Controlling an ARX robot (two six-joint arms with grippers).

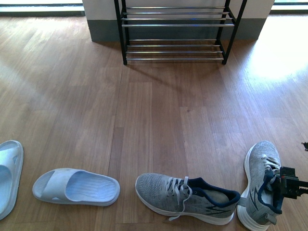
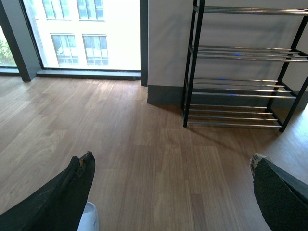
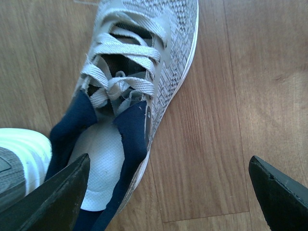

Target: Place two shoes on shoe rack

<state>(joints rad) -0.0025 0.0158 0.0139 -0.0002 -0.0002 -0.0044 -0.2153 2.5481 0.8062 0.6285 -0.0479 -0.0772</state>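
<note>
The black-framed shoe rack [image 1: 175, 25] with silver bars stands against the far wall. Two grey knit sneakers lie on the floor close to me: one sits crosswise, the other points away at the right [image 1: 262, 168]. Two pale blue slides [image 1: 77, 186] [image 1: 8, 173] lie at the left. My right gripper [image 1: 290, 186] hovers open at the right sneaker's heel. In the right wrist view this gripper [image 3: 168, 192] spreads wide above that sneaker [image 3: 139, 72], one finger [image 3: 53, 197] over its dark lining, the other over bare floor. My left gripper [image 2: 173, 192] is open and empty, facing the rack [image 2: 240, 52].
Wooden floor stretches between the shoes and the rack. A white wall with a grey skirting [image 1: 103, 29] runs behind the rack. Tall windows [image 2: 82, 33] lie to its left. A slide's edge [image 2: 89, 219] peeks beside the left finger. The other sneaker's white sole [image 3: 24, 154] lies beside the right one.
</note>
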